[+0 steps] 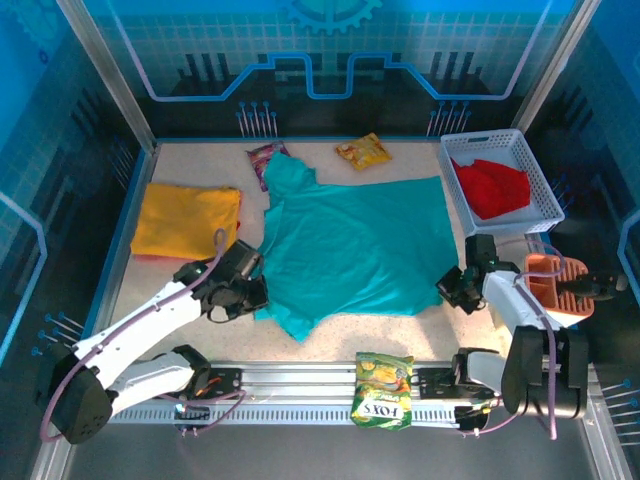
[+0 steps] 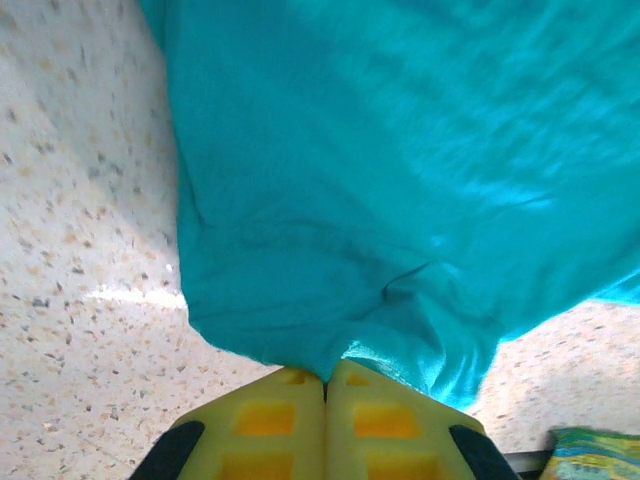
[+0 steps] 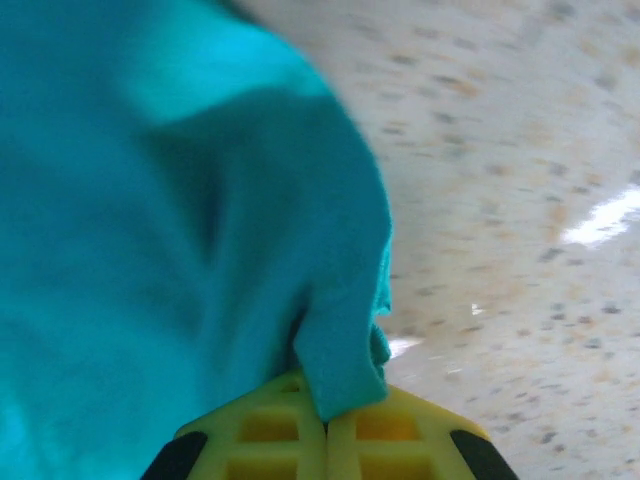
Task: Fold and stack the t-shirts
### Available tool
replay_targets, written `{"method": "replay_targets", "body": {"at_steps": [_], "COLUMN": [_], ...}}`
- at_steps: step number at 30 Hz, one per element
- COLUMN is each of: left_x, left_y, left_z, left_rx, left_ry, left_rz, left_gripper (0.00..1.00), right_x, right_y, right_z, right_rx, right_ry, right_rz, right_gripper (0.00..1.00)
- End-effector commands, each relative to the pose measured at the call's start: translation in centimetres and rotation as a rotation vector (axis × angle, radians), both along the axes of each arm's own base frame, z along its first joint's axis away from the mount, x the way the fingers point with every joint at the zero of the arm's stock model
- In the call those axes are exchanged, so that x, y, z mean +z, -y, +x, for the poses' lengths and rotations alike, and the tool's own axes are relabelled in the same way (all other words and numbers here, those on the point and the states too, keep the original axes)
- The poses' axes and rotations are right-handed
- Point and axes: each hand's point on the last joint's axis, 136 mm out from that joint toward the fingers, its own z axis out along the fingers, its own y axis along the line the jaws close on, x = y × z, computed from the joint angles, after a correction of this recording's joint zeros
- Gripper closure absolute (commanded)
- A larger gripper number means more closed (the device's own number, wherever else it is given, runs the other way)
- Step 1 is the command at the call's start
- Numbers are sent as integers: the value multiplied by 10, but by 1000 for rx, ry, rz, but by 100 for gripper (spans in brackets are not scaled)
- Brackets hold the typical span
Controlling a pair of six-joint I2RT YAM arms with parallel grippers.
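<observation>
Three shirts: teal shirt, yellow shirt, red shirt. Three packets: pink packet, yellow packet, green packet. One basket. One orange rack. Two grippers: left gripper, right gripper.

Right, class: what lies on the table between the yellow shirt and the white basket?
The teal shirt lies spread out between the yellow shirt and the basket; the top view shows it.

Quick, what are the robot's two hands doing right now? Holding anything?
Left gripper: closed, pinching the teal t-shirt at its left edge.
Right gripper: closed, pinching the same shirt's right corner.
</observation>
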Motion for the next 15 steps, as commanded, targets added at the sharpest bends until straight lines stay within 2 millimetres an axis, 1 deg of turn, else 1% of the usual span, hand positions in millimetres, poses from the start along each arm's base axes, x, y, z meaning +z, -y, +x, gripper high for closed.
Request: {"method": "replay_targets", "body": {"at_steps": [1, 3, 5, 8, 9, 12, 15], "left_x": [43, 70, 97, 134, 146, 193, 253], "left_y": [-13, -15, -20, -28, -30, -37, -42], "left_z": [24, 40, 59, 82, 87, 100, 103], "left_rx": [-20, -35, -47, -56, -57, -55, -73], "left_ry": [156, 239, 305, 382, 407, 512, 648], "left_rz": [56, 53, 62, 84, 85, 86, 98], "left_gripper": [100, 100, 100, 100, 100, 100, 100], "right_x": [56, 86, 120, 170, 183, 228, 280], "right_y": [-9, -9, -12, -14, -14, -12, -12], "right_z": [36, 49, 62, 76, 79, 83, 83], "right_rx": [120, 148, 180, 222, 232, 240, 252], "right_ry": [194, 273, 360, 480, 513, 619, 744], "right_rz": [-62, -104, -131, -198, -219, -264, -300], "right_gripper": [100, 100, 100, 100, 100, 100, 100]}}
